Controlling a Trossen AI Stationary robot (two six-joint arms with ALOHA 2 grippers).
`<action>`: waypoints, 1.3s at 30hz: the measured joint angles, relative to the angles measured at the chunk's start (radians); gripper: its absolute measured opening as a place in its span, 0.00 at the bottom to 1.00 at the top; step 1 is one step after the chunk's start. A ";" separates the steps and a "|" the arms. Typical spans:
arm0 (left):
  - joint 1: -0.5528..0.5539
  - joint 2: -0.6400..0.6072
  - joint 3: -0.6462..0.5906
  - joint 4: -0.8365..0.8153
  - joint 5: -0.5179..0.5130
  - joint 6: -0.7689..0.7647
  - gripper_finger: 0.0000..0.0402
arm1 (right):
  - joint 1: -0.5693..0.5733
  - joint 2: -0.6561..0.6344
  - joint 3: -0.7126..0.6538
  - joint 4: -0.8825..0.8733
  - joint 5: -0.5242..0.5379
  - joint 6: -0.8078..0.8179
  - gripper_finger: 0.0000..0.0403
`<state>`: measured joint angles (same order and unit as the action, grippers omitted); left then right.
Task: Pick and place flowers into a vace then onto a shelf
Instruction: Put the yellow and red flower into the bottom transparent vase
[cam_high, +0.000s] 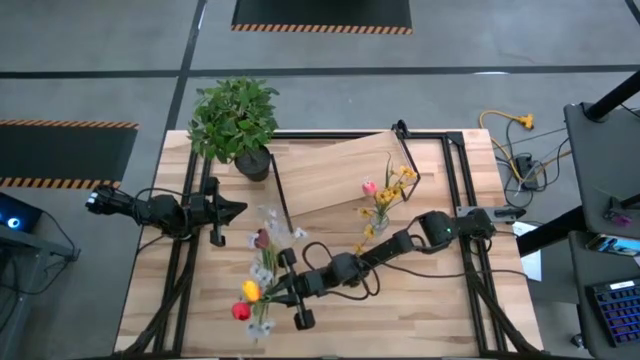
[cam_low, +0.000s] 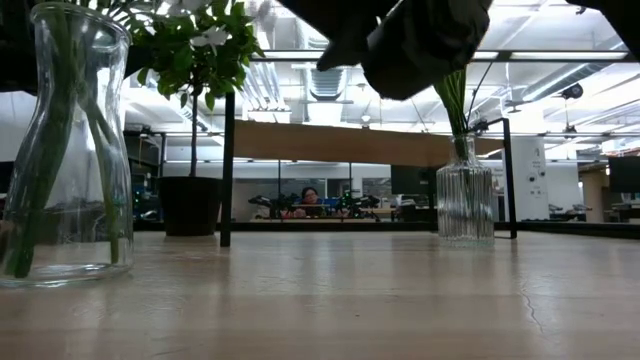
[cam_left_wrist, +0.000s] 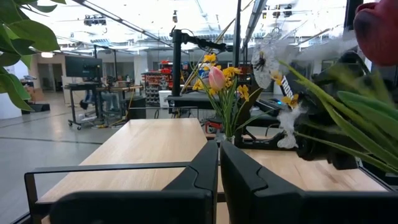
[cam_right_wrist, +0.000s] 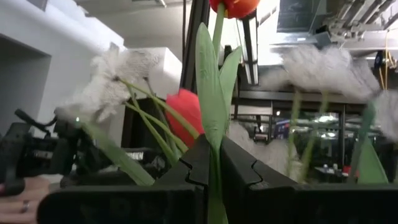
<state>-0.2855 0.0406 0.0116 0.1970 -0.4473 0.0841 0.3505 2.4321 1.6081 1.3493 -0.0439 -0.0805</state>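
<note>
Right gripper (cam_right_wrist: 214, 163) clamped on tulip stem (cam_right_wrist: 214, 93); light, bendy, slippery, so grip low on stalk. Left gripper (cam_left_wrist: 219, 163) jaws together, empty, waiting.

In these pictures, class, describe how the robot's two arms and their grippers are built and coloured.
Both arms are matt black, built of chunky jointed segments. The left arm ends in the left gripper, the right arm in the right gripper. Each gripper has two flat, dark, angular fingers with stepped inner edges. Thin black cables run along the right arm.
</note>
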 joint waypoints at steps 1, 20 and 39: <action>0.000 0.000 0.000 0.000 0.000 0.000 0.00 | 0.000 0.000 -0.006 0.000 0.000 0.001 0.03; 0.000 0.000 0.000 -0.003 0.000 0.000 0.00 | 0.000 -0.002 -0.075 -0.014 -0.009 0.003 0.11; 0.000 0.000 0.000 -0.007 0.000 0.000 0.00 | 0.003 -0.257 -0.114 -0.690 -0.006 0.068 0.64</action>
<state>-0.2855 0.0410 0.0113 0.1902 -0.4475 0.0841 0.3539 2.1753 1.4942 0.6598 -0.0498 -0.0126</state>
